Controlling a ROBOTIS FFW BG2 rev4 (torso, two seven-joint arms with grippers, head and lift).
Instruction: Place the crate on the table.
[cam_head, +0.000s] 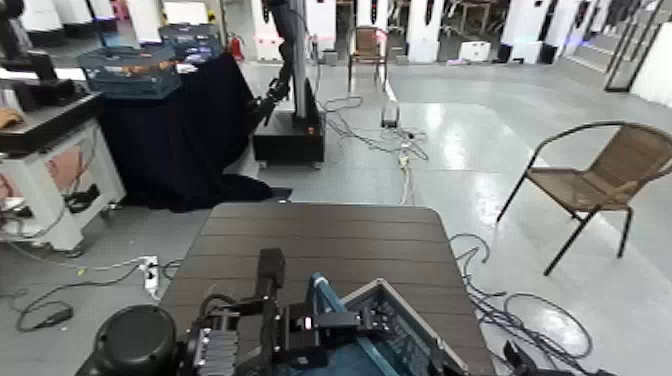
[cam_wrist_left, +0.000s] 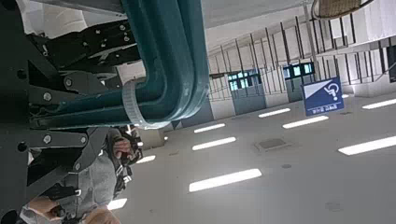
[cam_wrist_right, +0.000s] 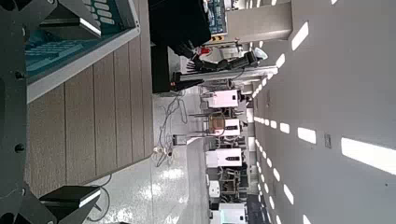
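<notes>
The blue-grey lattice crate (cam_head: 400, 322) is over the near edge of the dark brown slatted table (cam_head: 320, 245). I cannot tell whether it rests on the top. My left gripper (cam_head: 305, 325) is shut on the crate's teal bar handle (cam_head: 320, 297). In the left wrist view the handle (cam_wrist_left: 168, 56) runs between the black fingers (cam_wrist_left: 65, 103), against the ceiling. My right gripper (cam_wrist_right: 23, 112) is open beside the crate, over the table. Its view shows the crate's side (cam_wrist_right: 75, 42) and the table slats (cam_wrist_right: 93, 121).
Beyond the table stand a black-draped table (cam_head: 180, 130) with darker crates (cam_head: 130, 70), a white workbench (cam_head: 50, 150) at the left and a black machine pedestal (cam_head: 290, 120). A wicker chair (cam_head: 600, 180) stands at the right. Cables (cam_head: 400, 140) lie on the floor. A person (cam_wrist_left: 103, 177) shows in the left wrist view.
</notes>
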